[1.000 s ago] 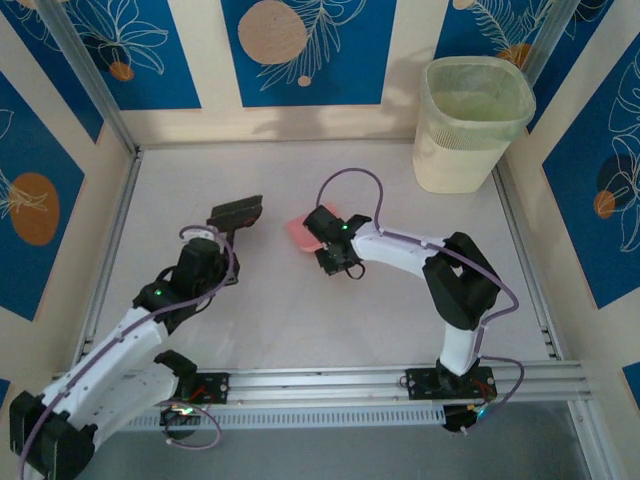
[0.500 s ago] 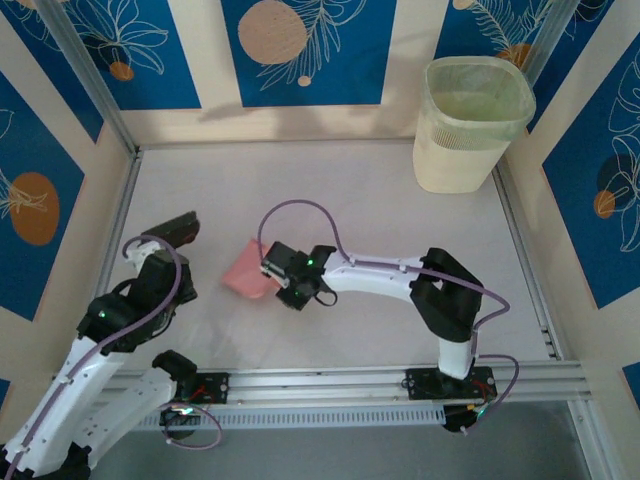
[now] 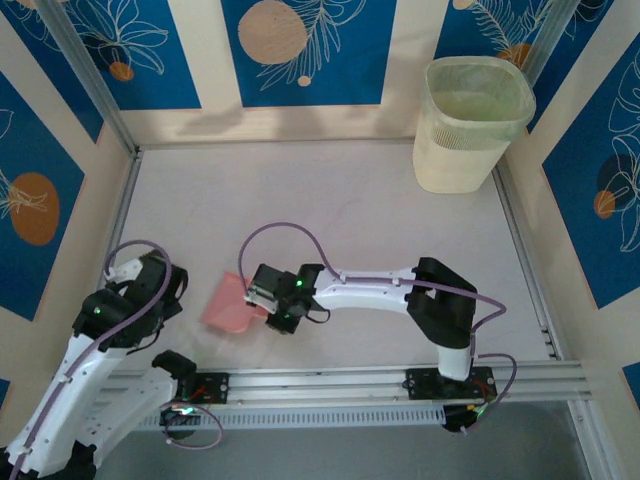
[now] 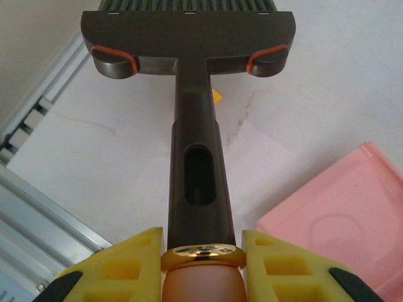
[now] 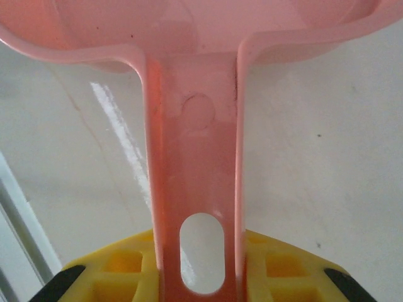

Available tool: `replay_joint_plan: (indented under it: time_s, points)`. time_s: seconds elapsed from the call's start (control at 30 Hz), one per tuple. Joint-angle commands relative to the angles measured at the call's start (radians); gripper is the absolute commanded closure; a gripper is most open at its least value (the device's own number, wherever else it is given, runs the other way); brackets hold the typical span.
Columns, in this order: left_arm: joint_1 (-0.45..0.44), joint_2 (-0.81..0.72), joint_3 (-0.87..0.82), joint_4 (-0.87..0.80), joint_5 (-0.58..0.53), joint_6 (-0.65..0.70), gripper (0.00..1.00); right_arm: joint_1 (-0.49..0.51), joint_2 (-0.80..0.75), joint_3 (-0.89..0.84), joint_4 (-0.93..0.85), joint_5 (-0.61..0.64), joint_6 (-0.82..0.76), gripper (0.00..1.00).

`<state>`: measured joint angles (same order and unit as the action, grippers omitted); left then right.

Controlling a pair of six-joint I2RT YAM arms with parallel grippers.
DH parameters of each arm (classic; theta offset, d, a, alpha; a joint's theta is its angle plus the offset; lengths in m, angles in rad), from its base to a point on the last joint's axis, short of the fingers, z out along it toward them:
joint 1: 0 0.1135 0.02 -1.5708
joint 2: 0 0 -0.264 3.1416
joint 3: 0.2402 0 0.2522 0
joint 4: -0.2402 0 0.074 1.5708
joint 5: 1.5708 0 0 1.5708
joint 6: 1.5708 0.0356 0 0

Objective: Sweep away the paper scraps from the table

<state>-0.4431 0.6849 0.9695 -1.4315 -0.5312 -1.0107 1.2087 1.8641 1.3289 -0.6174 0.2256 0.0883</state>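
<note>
left gripper [image 4: 201, 251] pinched tight on brush [image 4: 195, 157] handle. right gripper [image 5: 200, 264] pinched on pink dustpan [image 5: 189, 126] handle. Pan sits at 7 o'clock on the table [image 3: 350, 200], left gripper at its 9. One orange paper scrap [image 4: 217, 95] lies under the brush head, handle's 3 o'clock side.

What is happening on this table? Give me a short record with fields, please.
left gripper: shut on the dark brush handle
right gripper: shut on the pink dustpan handle
paper scrap: one orange bit on the table, close beside the brush
waste bin: upright, far right corner
</note>
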Motion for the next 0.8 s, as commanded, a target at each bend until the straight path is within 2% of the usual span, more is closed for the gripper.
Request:
replay_joint_plan:
  time_s: [0.0, 0.23, 0.43, 0.77]
  points:
    - [0.046, 0.006, -0.035, 0.032, 0.066, -0.048, 1.0, 0.008, 0.0, -0.007, -0.01, -0.049, -0.018, 1.0]
    - [0.125, 0.013, -0.144, 0.156, 0.294, -0.053, 1.0, 0.018, 0.035, 0.023, -0.058, -0.07, -0.01, 1.0]
    - [0.127, 0.013, -0.213, 0.295, 0.469, -0.079, 1.0, 0.016, 0.056, 0.036, -0.078, -0.073, 0.002, 1.0]
    - [0.126, 0.042, -0.275, 0.468, 0.702, -0.115, 1.0, -0.043, 0.074, 0.05, -0.102, -0.108, 0.059, 1.0]
